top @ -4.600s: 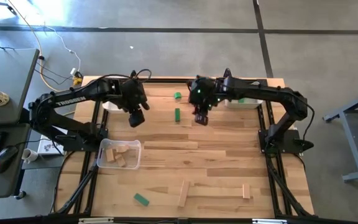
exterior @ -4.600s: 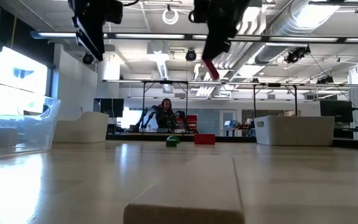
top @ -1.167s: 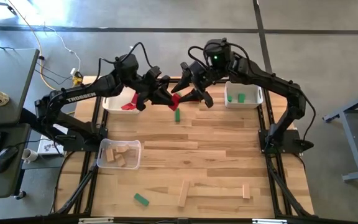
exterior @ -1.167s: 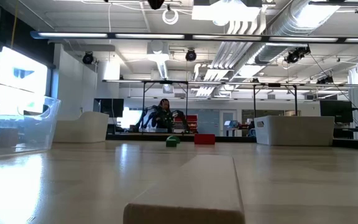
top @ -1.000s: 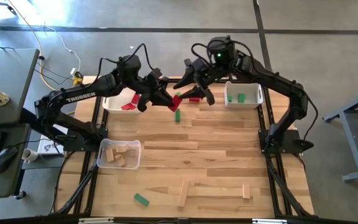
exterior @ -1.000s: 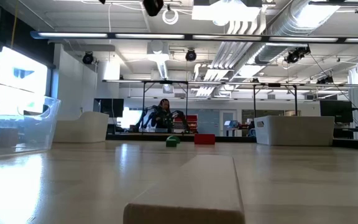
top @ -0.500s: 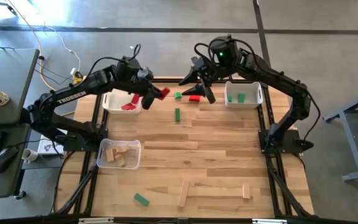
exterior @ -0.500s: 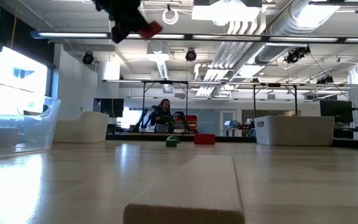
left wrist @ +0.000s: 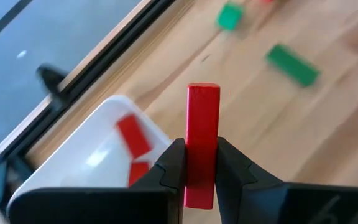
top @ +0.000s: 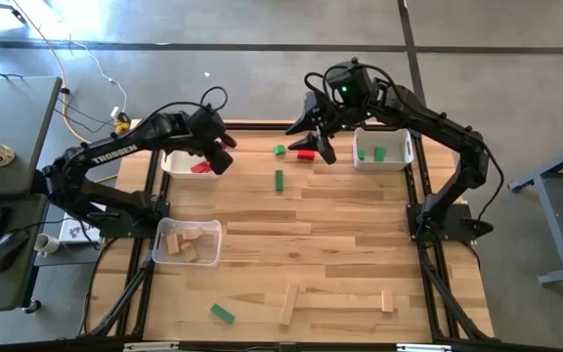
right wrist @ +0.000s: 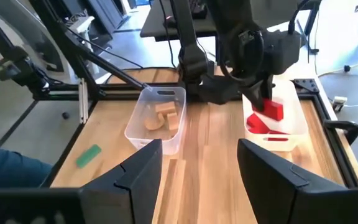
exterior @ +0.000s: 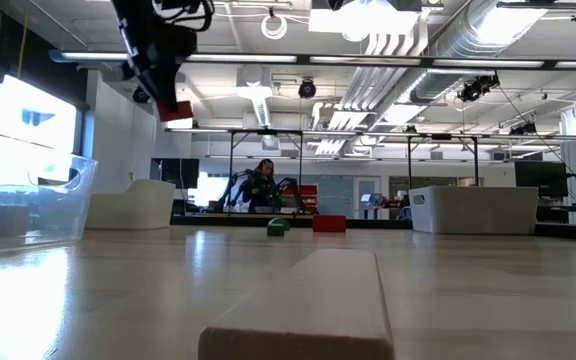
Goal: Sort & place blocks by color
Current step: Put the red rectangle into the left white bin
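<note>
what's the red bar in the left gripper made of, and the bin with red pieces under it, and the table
Red rectangular bar, clamped in the left gripper: probably painted wood, with a matte, even colour and square edges. White open-topped bin holding red pieces: looks like plastic, smooth and faintly glossy with rounded corners. Light tabletop: wood planks, with visible grain and seams.

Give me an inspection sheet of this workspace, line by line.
Surface: wooden table, black frame rails.
Job's things: red block held above the white bin holding red blocks; second white bin holding green blocks; clear bin holding plain wood blocks; loose on the table, three green blocks, one red, two plain bars.
Clutter: nothing seen.
Grippers: left gripper shut on the red block; right gripper open, empty, raised at the far edge.
Cables: loose wires on the floor.
Surroundings: desk with keyboard and mouse; a person far behind.
</note>
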`<state>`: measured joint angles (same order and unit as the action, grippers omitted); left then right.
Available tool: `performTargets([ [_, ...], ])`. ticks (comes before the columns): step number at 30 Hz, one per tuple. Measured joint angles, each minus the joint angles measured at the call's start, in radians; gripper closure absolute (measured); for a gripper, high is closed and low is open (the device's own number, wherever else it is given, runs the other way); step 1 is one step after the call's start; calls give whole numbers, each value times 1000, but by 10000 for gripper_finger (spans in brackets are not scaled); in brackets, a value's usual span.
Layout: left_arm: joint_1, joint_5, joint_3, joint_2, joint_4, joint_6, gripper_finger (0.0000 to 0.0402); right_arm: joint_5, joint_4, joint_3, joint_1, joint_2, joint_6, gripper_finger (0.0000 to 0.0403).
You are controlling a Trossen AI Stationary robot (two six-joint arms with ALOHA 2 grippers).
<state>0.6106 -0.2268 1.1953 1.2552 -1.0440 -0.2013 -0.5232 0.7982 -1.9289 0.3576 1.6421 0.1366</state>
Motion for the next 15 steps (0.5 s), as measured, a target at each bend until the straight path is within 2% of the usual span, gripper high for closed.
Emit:
performTargets([
  [4, 18, -24, -57, 0, -3, -47, 369, 9, -1, 0, 0, 0, -22, 208],
  [11, 77, -53, -145, 0, 1, -128, 369, 196, -1, 0, 0, 0, -99, 208],
  [15, 117, -94, -173, 0, 6, -160, 368, 235, -1, 0, 0, 0, -126, 208],
])
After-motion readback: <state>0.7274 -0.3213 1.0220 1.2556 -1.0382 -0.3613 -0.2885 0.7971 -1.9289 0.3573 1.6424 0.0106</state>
